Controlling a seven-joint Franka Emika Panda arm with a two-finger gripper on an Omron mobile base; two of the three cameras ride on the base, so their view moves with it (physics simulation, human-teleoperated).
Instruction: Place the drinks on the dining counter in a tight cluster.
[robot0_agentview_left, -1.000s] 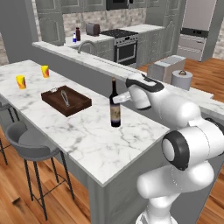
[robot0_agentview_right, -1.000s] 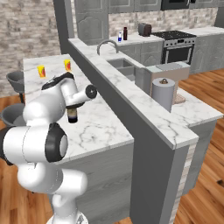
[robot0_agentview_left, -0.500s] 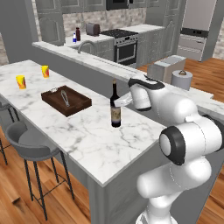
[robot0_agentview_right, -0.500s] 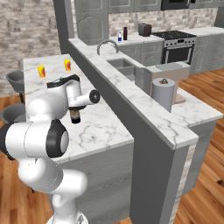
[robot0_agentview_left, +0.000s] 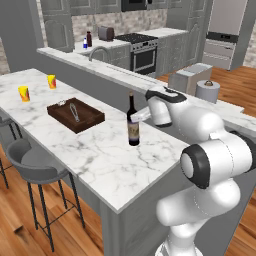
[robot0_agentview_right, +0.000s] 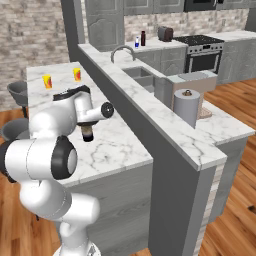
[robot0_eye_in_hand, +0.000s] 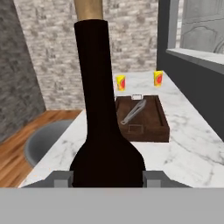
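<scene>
A tall dark wine bottle (robot0_agentview_left: 133, 126) stands upright on the dining counter (robot0_agentview_left: 100, 155), right of the middle. My gripper (robot0_agentview_left: 138, 116) is shut on its body from the right side. The hand view has the bottle (robot0_eye_in_hand: 103, 131) close up between my fingertips (robot0_eye_in_hand: 61, 178), and the right base view has its lower part (robot0_agentview_right: 88, 134) under the hand. A slender dark-maroon bottle (robot0_agentview_left: 89, 38) and a small clear water bottle (robot0_agentview_left: 85, 45) stand on the far worktop next to the stove, seen too as the maroon bottle (robot0_agentview_right: 143, 38) and water bottle (robot0_agentview_right: 136, 42).
A dark wooden tray (robot0_agentview_left: 76, 114) with a metal utensil lies left of the wine bottle. Two orange-yellow cups (robot0_agentview_left: 23, 93) (robot0_agentview_left: 51, 81) stand at the counter's far left. A raised ledge (robot0_agentview_left: 110, 72) runs behind the counter. Grey stools (robot0_agentview_left: 35, 167) stand at its front. A paper towel roll (robot0_agentview_right: 186, 107) is at the right.
The arm's posture has shifted slightly. The wine bottle stays at the same spot in the shut gripper.
</scene>
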